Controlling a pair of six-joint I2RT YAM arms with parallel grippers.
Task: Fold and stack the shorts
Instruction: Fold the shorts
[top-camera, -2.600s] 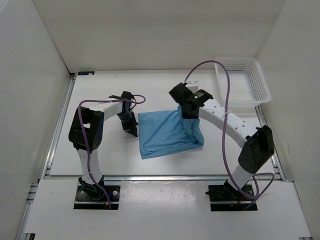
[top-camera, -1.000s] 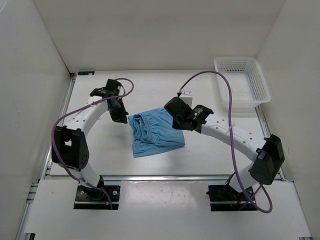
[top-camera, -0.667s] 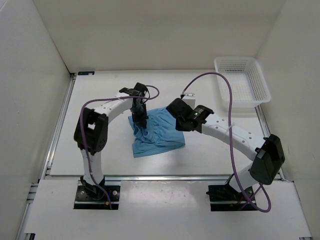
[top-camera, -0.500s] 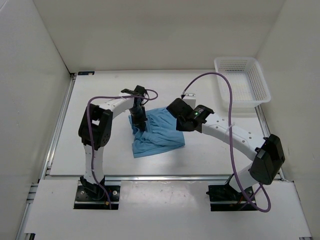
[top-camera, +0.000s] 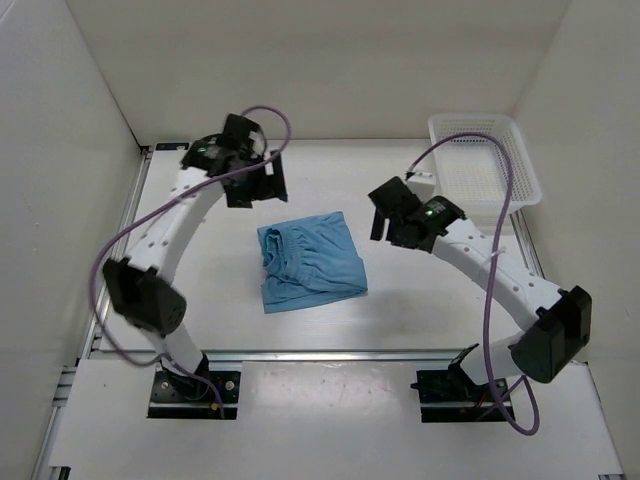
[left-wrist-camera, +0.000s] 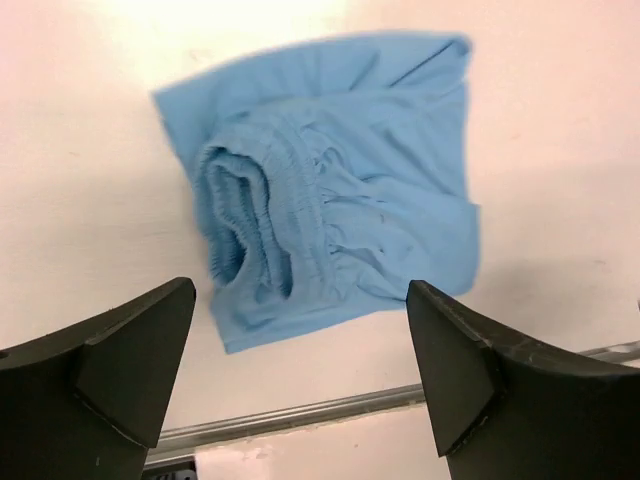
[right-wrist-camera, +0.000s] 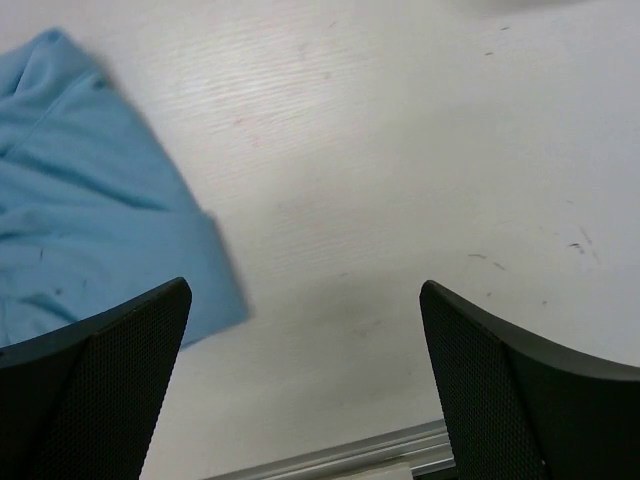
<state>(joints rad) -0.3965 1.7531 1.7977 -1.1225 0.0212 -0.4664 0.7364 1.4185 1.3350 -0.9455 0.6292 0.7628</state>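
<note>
The shorts lie folded in a rough square mid-table, with the gathered waistband on their left side. Both grippers hang clear of them, fingers spread wide and empty: left gripper off the far-left corner, right gripper off the right edge.

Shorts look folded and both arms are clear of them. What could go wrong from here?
1. The shorts are folded unevenly: the waistband sits bunched and puffed up along one side, so the fold may spring open when the bundle is lifted.
2. The left fingers and right fingers stand open, off the fabric. A pinch that catches only the top layer would likely pull the fold apart.
</note>
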